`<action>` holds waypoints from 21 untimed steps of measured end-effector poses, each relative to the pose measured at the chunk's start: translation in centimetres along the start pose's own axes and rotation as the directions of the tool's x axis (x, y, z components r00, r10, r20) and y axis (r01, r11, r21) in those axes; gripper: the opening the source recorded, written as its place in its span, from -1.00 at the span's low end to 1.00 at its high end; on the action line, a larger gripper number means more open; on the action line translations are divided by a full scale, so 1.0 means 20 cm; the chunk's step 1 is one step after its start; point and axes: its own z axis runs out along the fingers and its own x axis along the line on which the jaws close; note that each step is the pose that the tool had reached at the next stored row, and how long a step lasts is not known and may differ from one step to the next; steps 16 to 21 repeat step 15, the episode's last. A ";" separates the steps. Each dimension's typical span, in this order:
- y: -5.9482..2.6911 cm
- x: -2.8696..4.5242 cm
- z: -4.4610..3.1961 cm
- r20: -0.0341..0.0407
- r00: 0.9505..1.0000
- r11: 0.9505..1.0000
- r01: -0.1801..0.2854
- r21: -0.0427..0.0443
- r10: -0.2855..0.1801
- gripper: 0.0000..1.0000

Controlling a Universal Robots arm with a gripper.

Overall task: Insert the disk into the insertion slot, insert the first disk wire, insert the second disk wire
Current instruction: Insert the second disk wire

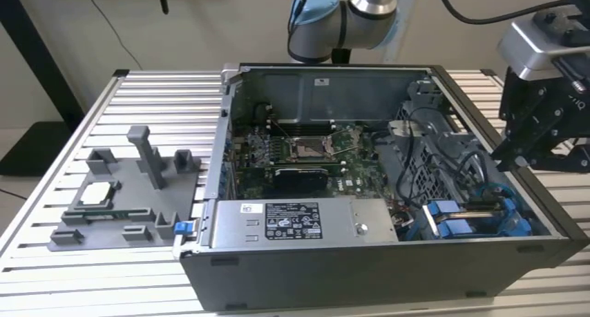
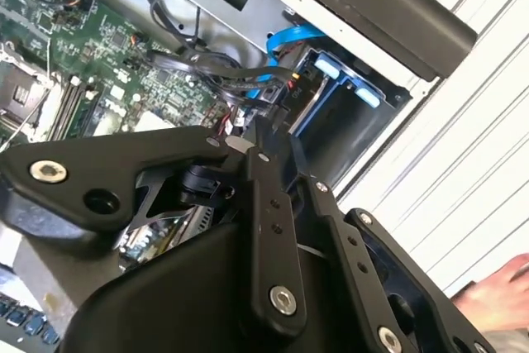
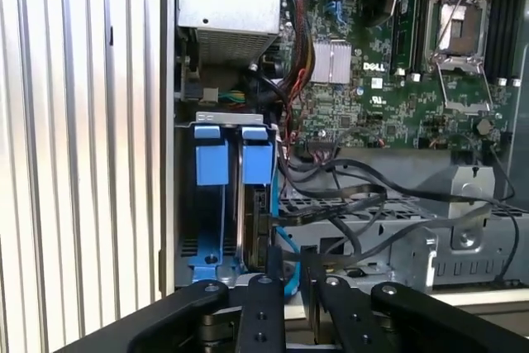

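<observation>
The disk (image 3: 254,163) stands in the insertion slot at the case's corner, its blue carrier handle next to a second blue carrier (image 3: 212,163). In the exterior view the two blue handles (image 1: 454,224) sit at the near right of the open case. A blue wire (image 3: 281,241) and black wires (image 3: 347,204) run loose beside the disk's side. My gripper (image 3: 292,255) hangs above that corner, over the case's right wall (image 1: 509,158), apart from the disk. Its fingers (image 2: 266,204) lie close together, shut, with nothing seen between them.
The open computer case (image 1: 369,258) lies on a slatted metal table (image 1: 138,289), with the motherboard (image 1: 309,155) and power supply (image 1: 295,224) inside. A grey fixture (image 1: 129,193) with parts stands to the exterior view's left. A person's hand (image 2: 504,287) shows beside the case.
</observation>
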 end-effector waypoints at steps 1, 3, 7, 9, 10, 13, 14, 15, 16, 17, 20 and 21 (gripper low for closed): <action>0.000 -0.002 -0.009 0.000 1.000 1.000 0.000 0.000 0.000 1.00; -0.001 -0.003 -0.017 -0.001 1.000 1.000 0.000 0.000 0.000 1.00; -0.001 -0.004 -0.022 -0.019 1.000 1.000 0.001 -0.001 -0.001 1.00; -0.001 -0.004 -0.023 -0.024 1.000 1.000 0.001 -0.001 -0.001 1.00; -0.001 -0.004 -0.023 -0.025 1.000 1.000 0.001 -0.001 -0.001 1.00; -0.001 -0.004 -0.023 -0.026 1.000 1.000 0.001 -0.001 -0.001 1.00; -0.001 -0.004 -0.023 -0.026 1.000 1.000 0.001 -0.001 -0.001 1.00; -0.001 -0.004 -0.023 -0.026 1.000 1.000 0.001 -0.001 -0.001 1.00; -0.001 -0.004 -0.023 -0.026 1.000 1.000 0.001 -0.001 -0.001 1.00; -0.001 -0.004 -0.023 -0.026 1.000 1.000 0.001 -0.001 -0.001 1.00; -0.001 -0.004 -0.023 -0.026 1.000 1.000 0.001 -0.001 -0.001 1.00; -0.001 -0.004 -0.023 -0.026 1.000 1.000 0.001 -0.001 -0.001 1.00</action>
